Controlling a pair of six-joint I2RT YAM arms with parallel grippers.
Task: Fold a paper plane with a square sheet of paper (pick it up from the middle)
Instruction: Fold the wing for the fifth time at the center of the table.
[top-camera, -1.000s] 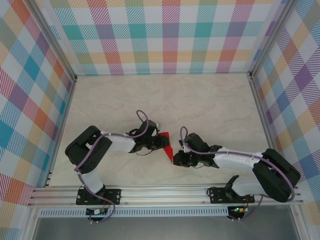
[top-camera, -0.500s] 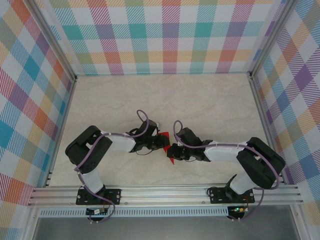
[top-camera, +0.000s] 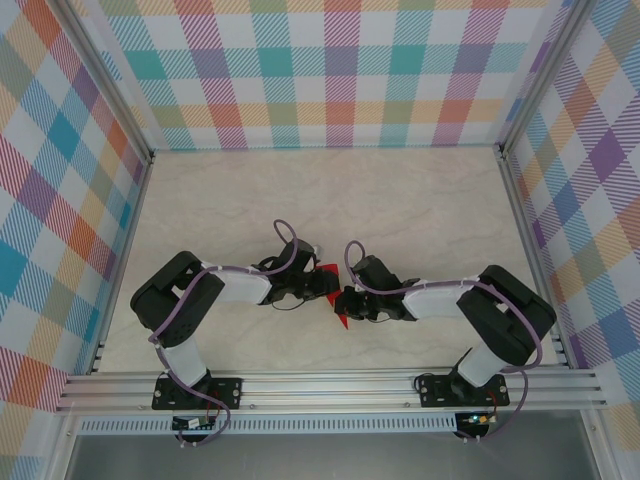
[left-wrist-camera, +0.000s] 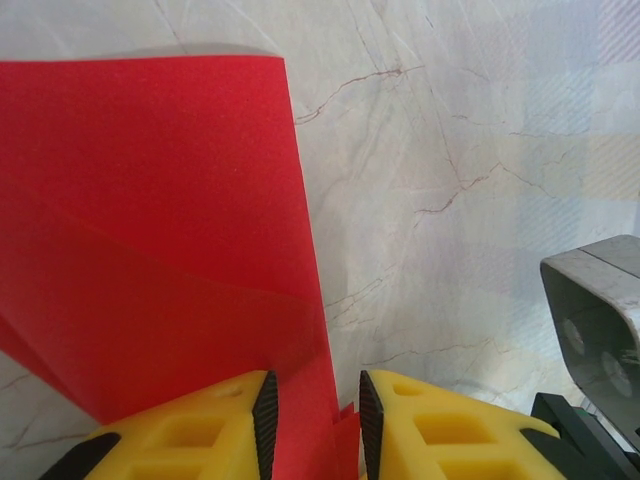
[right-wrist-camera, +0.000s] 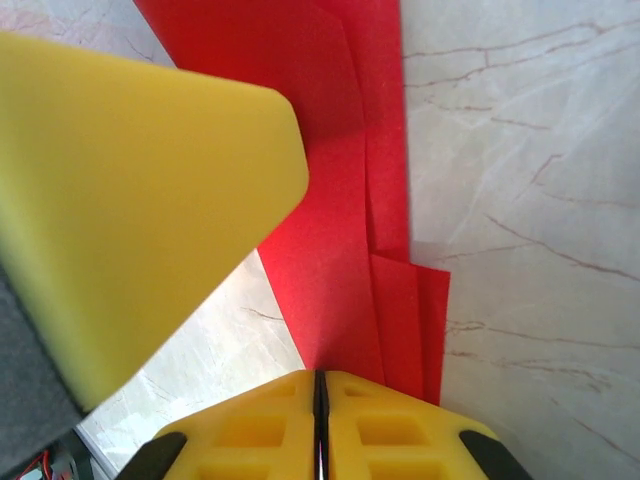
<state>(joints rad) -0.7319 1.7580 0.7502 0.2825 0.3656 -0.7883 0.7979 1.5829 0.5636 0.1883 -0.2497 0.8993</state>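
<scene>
Folded red paper: lies on the table between both grippers, long axis running from one to the other; left gripper straddles one end, right gripper pinched shut on the opposite end, neither arm nearer.

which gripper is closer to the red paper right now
Neither, it's a tie: the left gripper straddles one edge of the paper, and the right gripper is shut on another.

I saw bright red paper between my yellow fingers, over a cream marbled table; pastel plaid walls surrounded it.
</scene>
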